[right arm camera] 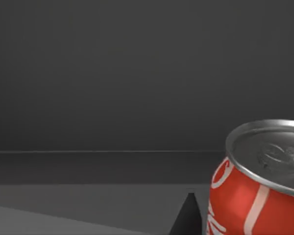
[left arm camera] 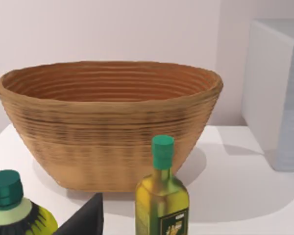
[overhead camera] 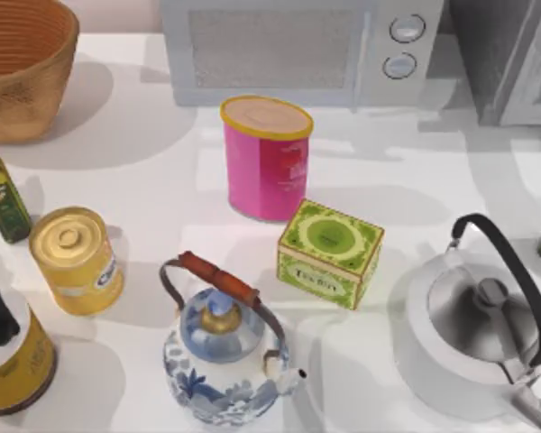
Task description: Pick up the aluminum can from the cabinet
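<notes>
Right wrist view: red aluminum can (right arm camera: 257,181) upright at lower right of frame, on a dark cabinet (right arm camera: 88,98) floor w/ dark back wall behind. White swash lettering on its side, prob. a cola brand but cropped, can't read. One dark fingertip (right arm camera: 187,218) just beside can; jaws' state: cannot tell. Judged: right arm reached in, lining up for a side grasp.

Top view: bench (overhead camera: 144,162) crowded. Green box (overhead camera: 330,251) reads "TEA". Pink tin (overhead camera: 266,158), yellow tin (overhead camera: 76,260): labels illegible.

Left wrist view: basket (left arm camera: 110,122), oil bottle (left arm camera: 161,200) close ahead; left arm parked at bench's left, jaws' state: cannot tell.
</notes>
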`<state>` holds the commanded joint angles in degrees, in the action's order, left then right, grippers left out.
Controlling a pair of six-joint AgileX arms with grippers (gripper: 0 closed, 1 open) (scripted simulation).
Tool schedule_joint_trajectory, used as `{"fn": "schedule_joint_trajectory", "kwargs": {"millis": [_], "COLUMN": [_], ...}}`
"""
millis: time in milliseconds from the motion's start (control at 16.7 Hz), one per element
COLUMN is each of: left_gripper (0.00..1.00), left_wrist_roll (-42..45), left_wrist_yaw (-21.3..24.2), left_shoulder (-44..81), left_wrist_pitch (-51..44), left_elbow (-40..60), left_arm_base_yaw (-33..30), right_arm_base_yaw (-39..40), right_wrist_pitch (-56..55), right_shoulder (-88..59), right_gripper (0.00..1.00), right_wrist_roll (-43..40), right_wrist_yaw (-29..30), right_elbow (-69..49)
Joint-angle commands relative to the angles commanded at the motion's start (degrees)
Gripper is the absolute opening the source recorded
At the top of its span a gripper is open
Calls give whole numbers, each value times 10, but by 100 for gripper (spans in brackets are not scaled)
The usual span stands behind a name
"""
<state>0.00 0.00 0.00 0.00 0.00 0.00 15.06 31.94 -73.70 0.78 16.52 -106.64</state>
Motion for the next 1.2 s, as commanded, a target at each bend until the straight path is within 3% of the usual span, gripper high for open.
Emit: {"fn": "schedule_joint_trajectory", "kwargs": {"millis": [300, 900, 1200], "left_gripper": [100, 100, 100], "left_wrist_roll": [0, 0, 0], "left_wrist_yaw": [0, 0, 0], "left_shoulder": [0, 0, 0], "left_wrist_pitch": [0, 0, 0], "left_elbow": [0, 0, 0], "left_arm_base_yaw": [0, 0, 0], "right_arm_base_yaw": [-26, -104, -138], "right_wrist_pitch": [-54, -222, -294], "right_shoulder": [125, 515, 681], "right_gripper": [0, 0, 0], "right_wrist_roll": [-1, -5, -7], "right_wrist_yaw": [-26, -116, -153], "right_elbow": [182, 795, 1007]}}
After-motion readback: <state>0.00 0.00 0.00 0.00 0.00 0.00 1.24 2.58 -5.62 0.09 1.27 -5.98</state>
